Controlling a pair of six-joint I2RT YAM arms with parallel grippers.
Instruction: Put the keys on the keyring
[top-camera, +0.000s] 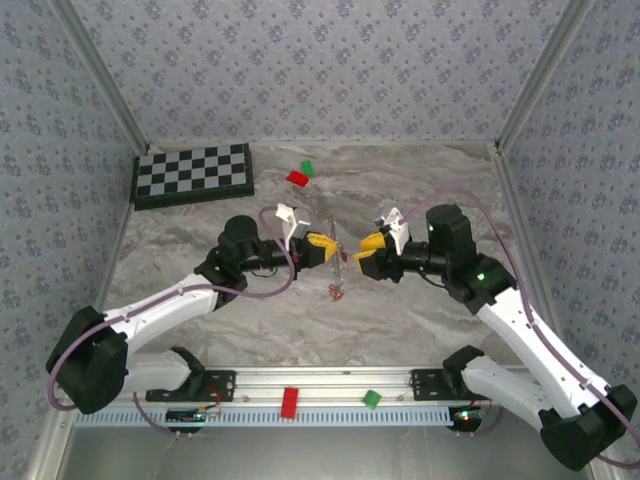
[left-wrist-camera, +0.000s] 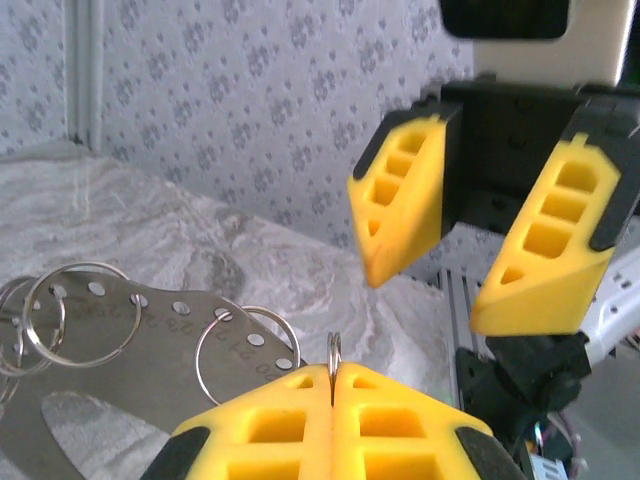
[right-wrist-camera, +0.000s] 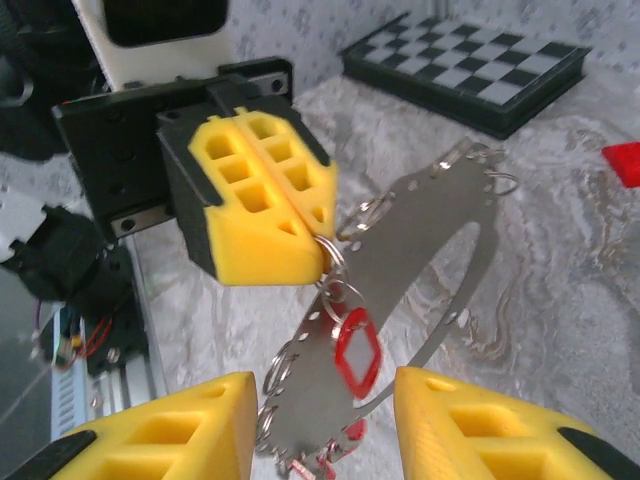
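Left gripper: clamped shut on a small silver split ring at the band's top edge.
Keyring: one flat dull grey metal band, looped and hole-punched, hanging below that ring, long axis front to back.
Right gripper: jaws partly spread, empty, facing the band; probably the arm free to act.
Keys: one small red-headed key against the band's middle; more red at the band's near end, uncountable.
Rings: at least three larger wire rings along the band.

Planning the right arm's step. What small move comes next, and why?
Probably close the right claw: its jaws stand open around a red key that seems to hang from the keyring, which the left claw pinches by a ring.
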